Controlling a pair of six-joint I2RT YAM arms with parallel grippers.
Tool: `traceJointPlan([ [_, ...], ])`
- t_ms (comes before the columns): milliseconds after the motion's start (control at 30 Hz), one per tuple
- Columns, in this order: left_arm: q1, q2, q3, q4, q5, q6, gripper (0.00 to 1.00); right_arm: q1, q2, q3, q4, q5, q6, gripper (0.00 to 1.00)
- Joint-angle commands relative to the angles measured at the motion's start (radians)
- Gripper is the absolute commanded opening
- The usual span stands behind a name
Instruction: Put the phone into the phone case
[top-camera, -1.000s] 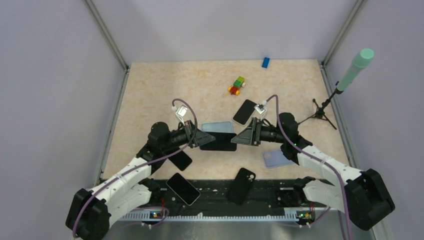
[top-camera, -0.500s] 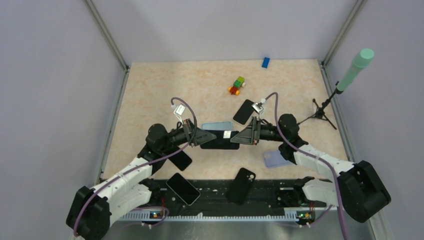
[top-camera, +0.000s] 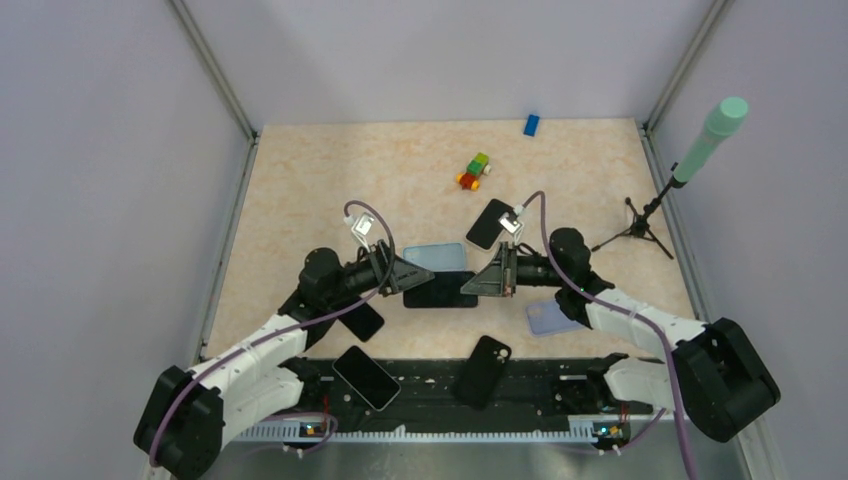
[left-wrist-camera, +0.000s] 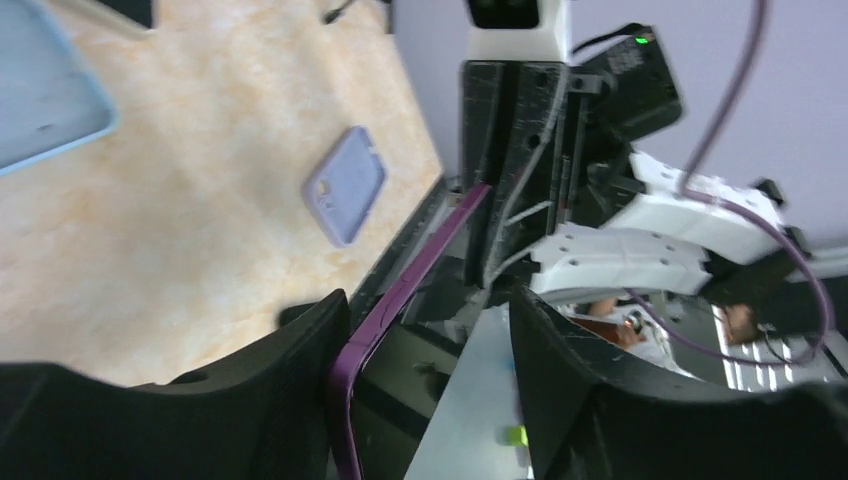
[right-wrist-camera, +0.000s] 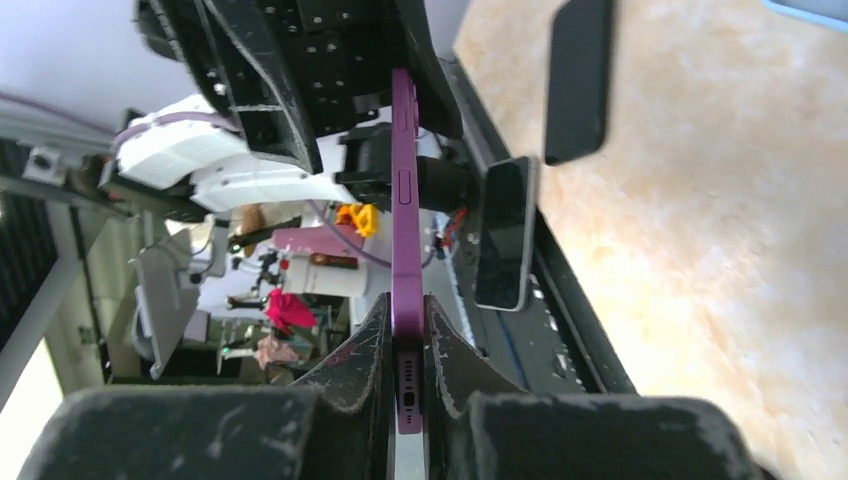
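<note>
Now your right jaws alone hold the phone, level between the two arms.
The dark, purple-rimmed phone (right-wrist-camera: 405, 200) is pinched at its port end by the right jaws. The left jaws stand spread around its far end, gripping nothing. Held flat, it looks ready to lower into the pale blue rectangular phone case (top-camera: 435, 254) on the table (top-camera: 300, 180) just beyond.

Nothing legible is showing in any view — no lettering, brand mark or number is coming through clearly. The purple phone (right-wrist-camera: 404, 200) is presenting its bare edge and dark face, with side buttons and a bottom port but no print on it. Other surfaces on the table are appearing plain, or too small and blurred for any mark to be made out.
</note>
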Motion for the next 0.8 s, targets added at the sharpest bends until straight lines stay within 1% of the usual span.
traceJointPlan([
  [0,0.001,-0.004,0.060,-0.190,-0.119,0.149,0.65,0.010,-0.043,0.088,-0.294,0.097,-0.201,0.00],
  [100,0.008,0.016,0.112,-0.331,-0.180,0.231,0.68,0.009,-0.056,0.138,-0.524,0.216,-0.328,0.00],
  [200,0.014,0.074,0.199,-0.500,-0.260,0.323,0.69,-0.004,-0.057,0.151,-0.638,0.276,-0.377,0.00],
  [333,0.022,0.219,0.334,-0.707,-0.359,0.426,0.69,-0.020,-0.071,0.129,-0.658,0.303,-0.382,0.00],
  [400,0.027,0.293,0.401,-0.778,-0.407,0.457,0.67,-0.024,-0.081,0.127,-0.679,0.333,-0.393,0.00],
  [567,0.044,0.461,0.541,-0.884,-0.523,0.500,0.64,-0.034,-0.123,0.139,-0.764,0.432,-0.413,0.00],
  [700,0.058,0.603,0.657,-0.952,-0.541,0.533,0.62,-0.043,-0.145,0.157,-0.831,0.509,-0.406,0.00],
  [767,0.060,0.681,0.712,-0.980,-0.547,0.543,0.59,-0.047,-0.163,0.157,-0.842,0.542,-0.401,0.00],
])
